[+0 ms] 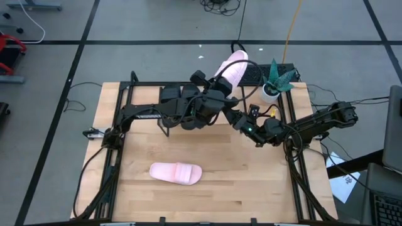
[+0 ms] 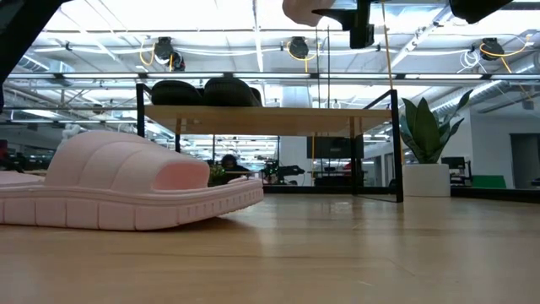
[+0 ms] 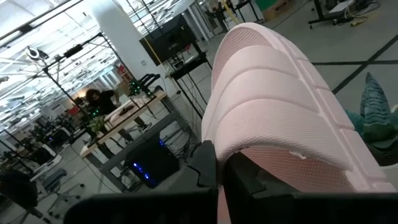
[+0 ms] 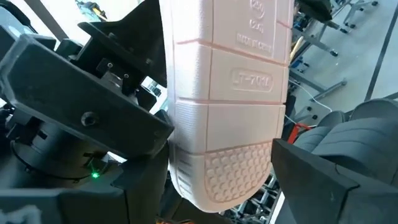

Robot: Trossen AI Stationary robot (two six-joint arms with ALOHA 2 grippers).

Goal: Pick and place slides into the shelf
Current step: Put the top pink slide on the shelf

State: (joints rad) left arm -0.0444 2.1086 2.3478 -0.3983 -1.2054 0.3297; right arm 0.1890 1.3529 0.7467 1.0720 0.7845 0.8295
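High view: left gripper (image 1: 221, 94) clamps pink slide (image 1: 231, 68) near tabletop's far edge; right gripper (image 1: 242, 122), fingers apart, should close squarely before handover toward shelf (image 2: 270, 118).

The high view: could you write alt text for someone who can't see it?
Seen from above, the left end effector holds a pale pink slide sandal raised near the wooden table's far edge, the open right end effector close beside it. A second pale pink slide lies on the table.

Bright room, white light from long ceiling lamps (image 2: 253, 17), glare up high, soft small shadows on the desk (image 1: 239, 176), nearby pink slide (image 2: 126, 190) sharp.
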